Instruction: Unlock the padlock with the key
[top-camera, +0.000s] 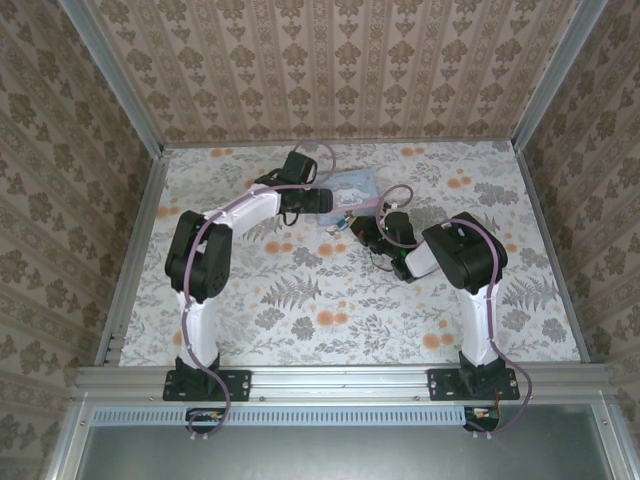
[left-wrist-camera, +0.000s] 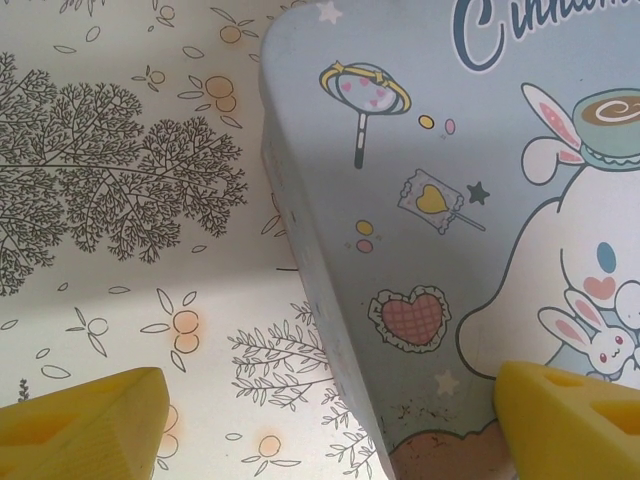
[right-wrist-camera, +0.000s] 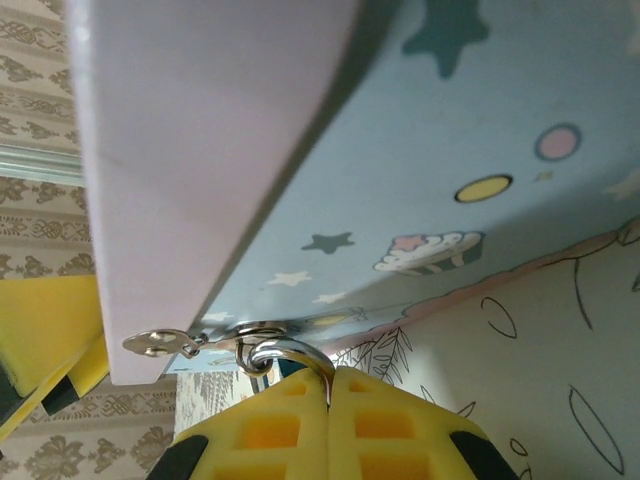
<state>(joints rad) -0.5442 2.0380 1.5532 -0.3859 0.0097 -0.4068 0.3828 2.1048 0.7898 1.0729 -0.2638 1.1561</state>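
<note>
The padlock's silver shackle (right-wrist-camera: 290, 352) hooks through a metal ring on the front of the pale blue cartoon tin (right-wrist-camera: 420, 150). My right gripper (right-wrist-camera: 330, 378) is shut on the shackle, and its yellow pads hide the lock's body. A flat silver tab (right-wrist-camera: 160, 343) sticks out beside the ring. The key is out of view. My left gripper (left-wrist-camera: 325, 430) is open wide over the tin (left-wrist-camera: 450, 200), one finger (left-wrist-camera: 80, 425) above the mat and the other (left-wrist-camera: 570, 420) above the lid. From above, the left gripper (top-camera: 318, 200) and right gripper (top-camera: 368, 233) meet at the tin (top-camera: 355, 185).
The tin sits on a flower-print mat (top-camera: 330, 300) toward the back middle of the table. Patterned walls with metal rails (top-camera: 135, 235) close in three sides. A yellow finger of the left gripper (right-wrist-camera: 40, 320) shows just left of the tin's pink side.
</note>
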